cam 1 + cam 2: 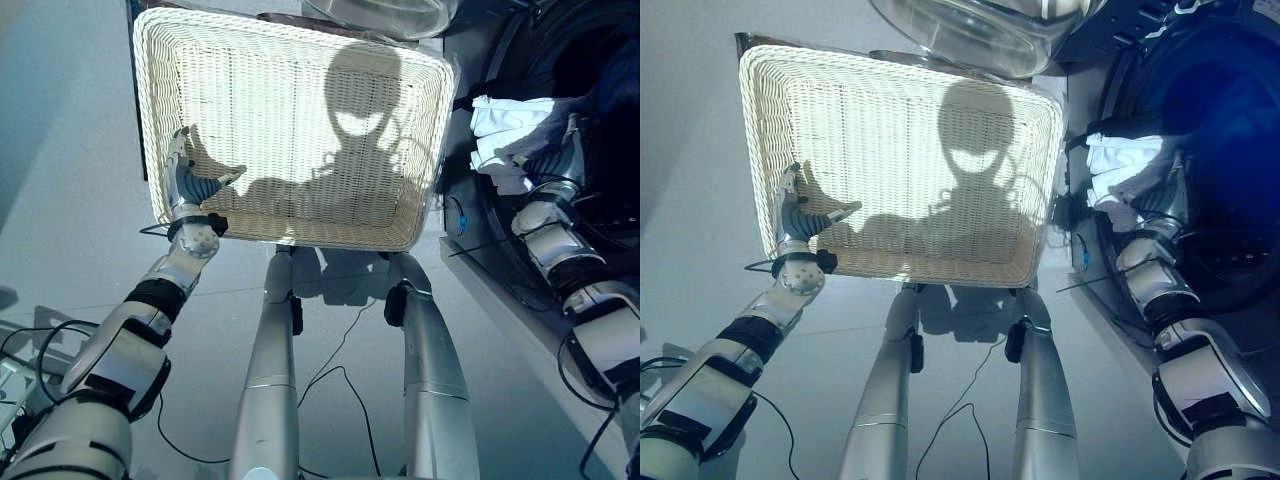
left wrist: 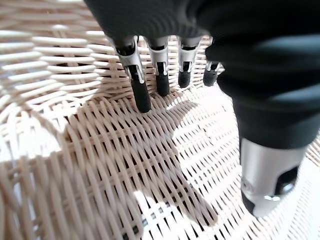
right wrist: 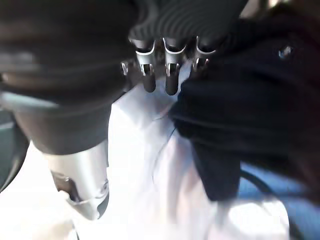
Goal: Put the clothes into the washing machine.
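Observation:
A white cloth (image 1: 505,135) hangs at the rim of the washing machine's round opening (image 1: 605,110) on the right, with dark clothes (image 3: 240,115) beside it inside the drum. My right hand (image 1: 558,160) rests against this laundry. Its fingers (image 3: 170,75) are straight on the white cloth (image 3: 165,195) and its thumb stands apart, so it is open and grips nothing. My left hand (image 1: 190,182) is inside the pale wicker basket (image 1: 290,235), by its left wall. Those fingers (image 2: 142,92) are straight over the bare woven bottom, open.
The basket stands in front of me on the grey floor, with the washing machine close to its right side. The machine's open glass door (image 1: 385,15) sits behind the basket's far edge.

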